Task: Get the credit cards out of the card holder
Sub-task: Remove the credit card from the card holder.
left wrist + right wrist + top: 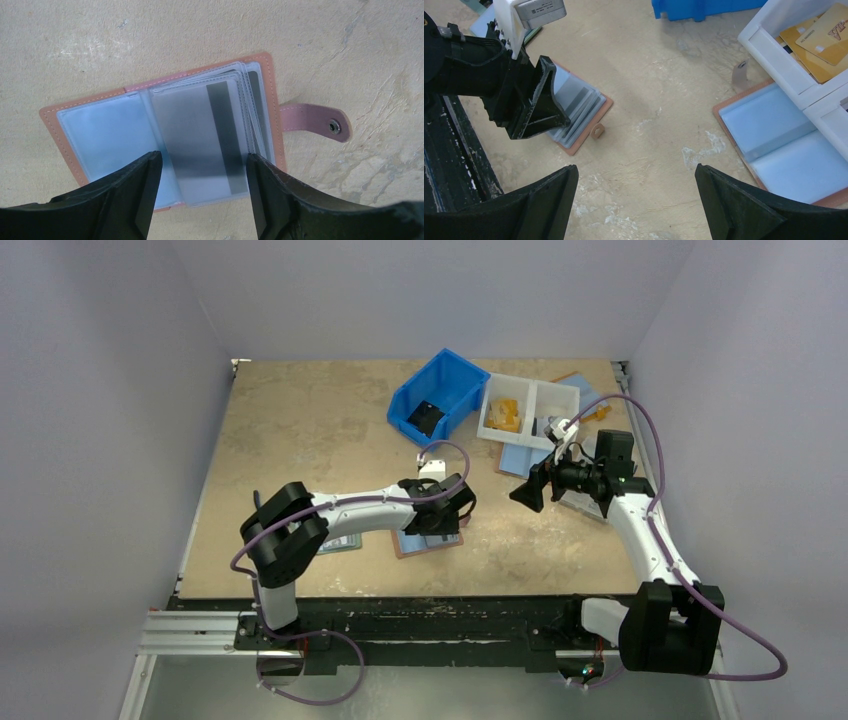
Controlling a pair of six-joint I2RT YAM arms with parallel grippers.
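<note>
On the beige worktop (pixel 300 440), towards its near edge, the card holder (pixel 100 132) lies open and flat. The left gripper (pixel 202 157) straddles the top sleeve (pixel 200 120) with its jaws partly apart; whether they pinch it I cannot tell. The right gripper (pixel 635 170) hangs wide open and empty.

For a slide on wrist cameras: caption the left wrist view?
Left gripper straddles a clear plastic sleeve holding a dark-striped grey card in the open salmon-brown leather card holder.

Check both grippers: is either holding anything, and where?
Right gripper open, empty. Left gripper straddles the card holder's top sleeve; whether it grips cannot be told.
</note>
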